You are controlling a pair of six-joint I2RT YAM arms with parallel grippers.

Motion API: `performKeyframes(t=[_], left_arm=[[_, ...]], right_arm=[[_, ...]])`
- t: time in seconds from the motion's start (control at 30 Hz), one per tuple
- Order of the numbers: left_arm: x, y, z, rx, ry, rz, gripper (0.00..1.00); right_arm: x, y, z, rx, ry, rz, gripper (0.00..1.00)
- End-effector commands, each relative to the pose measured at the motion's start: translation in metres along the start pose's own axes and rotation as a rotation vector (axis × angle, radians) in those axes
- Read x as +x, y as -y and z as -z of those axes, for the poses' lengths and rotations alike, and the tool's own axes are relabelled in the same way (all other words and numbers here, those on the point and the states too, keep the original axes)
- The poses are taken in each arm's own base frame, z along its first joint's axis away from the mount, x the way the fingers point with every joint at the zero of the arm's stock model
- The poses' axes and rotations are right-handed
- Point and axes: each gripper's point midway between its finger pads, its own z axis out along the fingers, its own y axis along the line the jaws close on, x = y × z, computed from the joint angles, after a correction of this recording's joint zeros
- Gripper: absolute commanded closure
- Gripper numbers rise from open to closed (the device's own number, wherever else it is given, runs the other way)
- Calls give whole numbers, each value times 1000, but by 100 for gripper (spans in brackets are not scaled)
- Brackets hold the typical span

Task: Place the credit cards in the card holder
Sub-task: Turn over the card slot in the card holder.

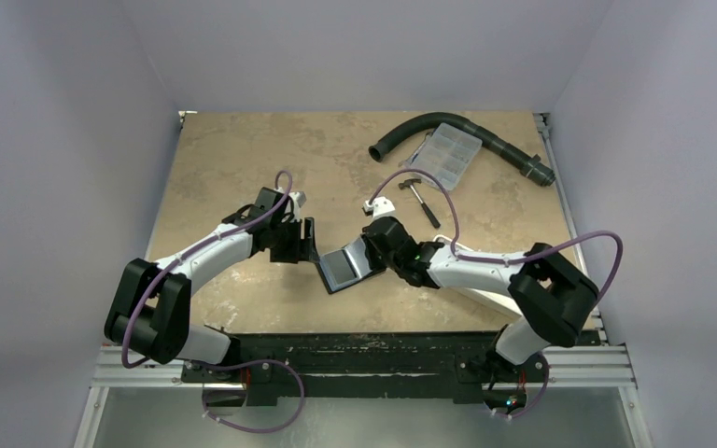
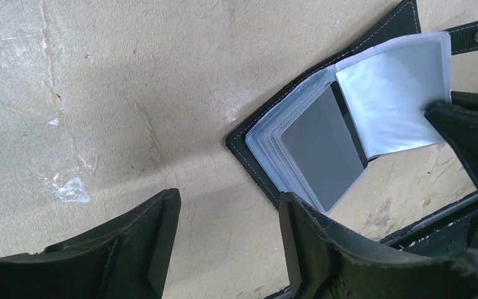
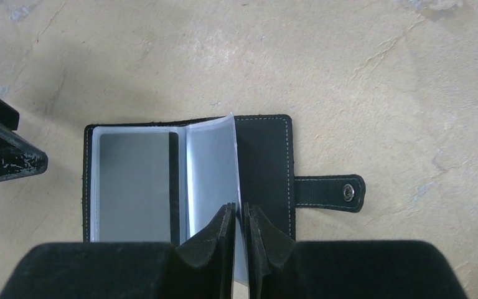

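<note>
— Overhead, where's the black folding card holder [image 1: 341, 268]?
— Open on the tan desk [image 1: 243, 159], lower centre, between the left hand [image 1: 304, 245] and the right hand [image 1: 373, 250].
— Left wrist view?
— Left hand [image 2: 230, 243] spread wide, empty. The card holder [image 2: 267, 146] is upper right, with a grey card [image 2: 323, 149] showing.
— Right wrist?
— Right hand [image 3: 239, 227] pinches a clear plastic sleeve [image 3: 211, 168] of the card holder [image 3: 264, 162], mid-frame.

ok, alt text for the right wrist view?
The right gripper pinches one clear sleeve of the open black card holder lying on a tan table. A grey card sits sleeved on its left; the snap strap points right.
</note>
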Motion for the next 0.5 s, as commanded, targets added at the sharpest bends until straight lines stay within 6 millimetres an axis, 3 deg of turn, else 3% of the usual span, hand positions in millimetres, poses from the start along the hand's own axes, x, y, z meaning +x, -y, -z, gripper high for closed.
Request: performKeyframes(t=[0.0, 0.1, 0.17, 0.2, 0.3, 0.4, 0.47], left_arm=[[-11, 7, 3, 33, 26, -7, 37], [-10, 8, 3, 39, 22, -9, 38], [-10, 7, 3, 34, 24, -6, 38], [-10, 8, 3, 35, 24, -6, 38], [-10, 6, 3, 24, 23, -7, 38], [-12, 2, 2, 1, 26, 0, 38], [-13, -1, 2, 0, 23, 9, 38]], right_arm=[[-1, -7, -1, -21, -7, -18, 83], [-4, -3, -2, 2, 3, 1, 76], [-9, 2, 4, 60, -3, 54, 64], [-10, 0, 9, 73, 1, 86, 54], [-28, -14, 25, 36, 54, 120, 37], [-47, -28, 40, 47, 98, 170, 29], [-46, -46, 41, 39, 96, 230, 26]])
